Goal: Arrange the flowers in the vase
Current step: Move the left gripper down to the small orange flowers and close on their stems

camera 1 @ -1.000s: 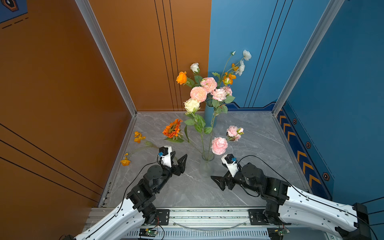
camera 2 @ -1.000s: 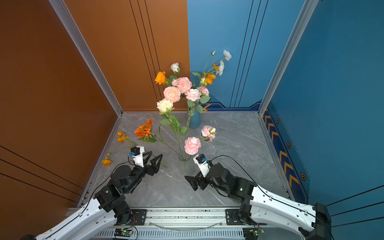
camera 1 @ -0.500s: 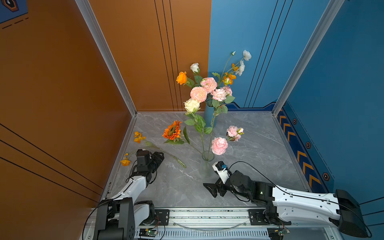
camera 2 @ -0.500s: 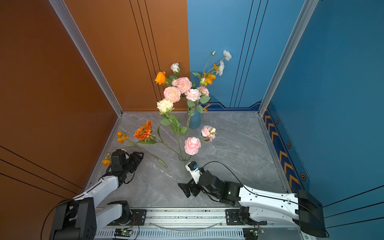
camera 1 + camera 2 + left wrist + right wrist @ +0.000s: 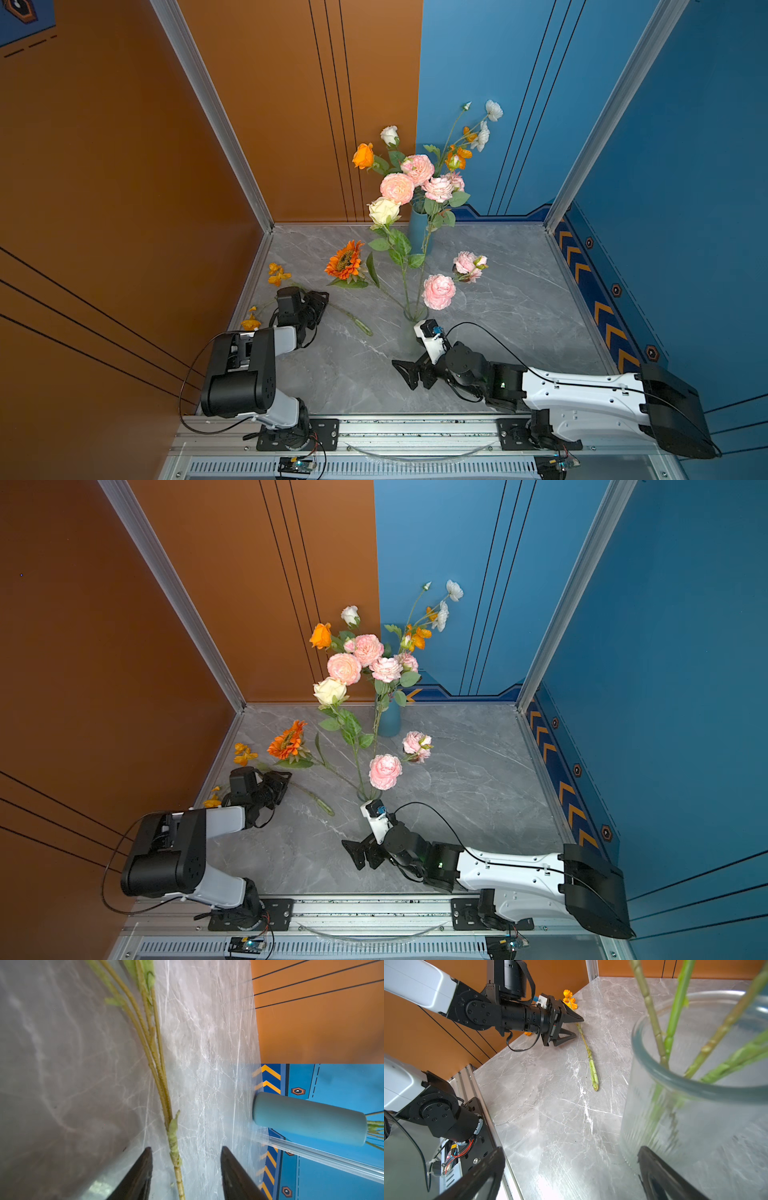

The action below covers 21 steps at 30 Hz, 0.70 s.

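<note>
Left gripper [image 5: 185, 1148]: half-open astride orange flower's stem [image 5: 160, 1076], nine o'clock of glass vase [image 5: 685, 1130], unclamped; right gripper [image 5: 406, 374] wide open, empty. Stem likely light, whippy: pinch low.

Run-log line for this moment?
left gripper: open, astride thin green flower stem lying on grey marble table | right gripper: open, beside clear glass vase

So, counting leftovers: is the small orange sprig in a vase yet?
Out. The orange sprig lies on the table, its stem between the fingers of the open left gripper.
</note>
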Available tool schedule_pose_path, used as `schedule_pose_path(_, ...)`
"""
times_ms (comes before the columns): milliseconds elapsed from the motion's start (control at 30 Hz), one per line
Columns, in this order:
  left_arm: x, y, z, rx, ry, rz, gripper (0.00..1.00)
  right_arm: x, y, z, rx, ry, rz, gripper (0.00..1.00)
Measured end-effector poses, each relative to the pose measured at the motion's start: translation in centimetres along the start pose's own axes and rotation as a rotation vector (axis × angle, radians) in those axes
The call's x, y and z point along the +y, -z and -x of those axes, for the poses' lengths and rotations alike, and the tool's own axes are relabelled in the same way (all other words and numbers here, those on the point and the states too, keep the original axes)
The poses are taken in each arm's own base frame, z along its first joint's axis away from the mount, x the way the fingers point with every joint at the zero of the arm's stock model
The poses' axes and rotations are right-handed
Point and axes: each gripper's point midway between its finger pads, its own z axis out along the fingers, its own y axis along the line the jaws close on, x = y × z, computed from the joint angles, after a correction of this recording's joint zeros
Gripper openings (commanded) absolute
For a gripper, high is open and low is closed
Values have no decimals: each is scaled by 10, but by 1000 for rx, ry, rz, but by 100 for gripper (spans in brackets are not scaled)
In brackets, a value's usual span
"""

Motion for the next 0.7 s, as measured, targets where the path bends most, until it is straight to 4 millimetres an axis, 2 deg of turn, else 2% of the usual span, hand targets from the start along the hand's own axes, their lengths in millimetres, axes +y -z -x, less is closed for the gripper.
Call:
schedule_pose_path(100,-1,-2,-2,2,6,-4,36,0,0,1,-1,-1,-1,100)
schedule_pose_path(300,4,-15,-4,12,35,2,27,-1,0,1,-1,-1,-2,100)
schedule_pose_path(400,7,-24,-9,24,50,7,27,-1,0,1,-1,-2,-3,100)
schedule_pose_path(567,2,-30,-9,15,54,-15,2,-3,0,3,-6,-4,-7,100)
schedule_pose_path(700,-6,-30,-4,-2,43,-44,0,-6,0,5,-10,-9,-15,100)
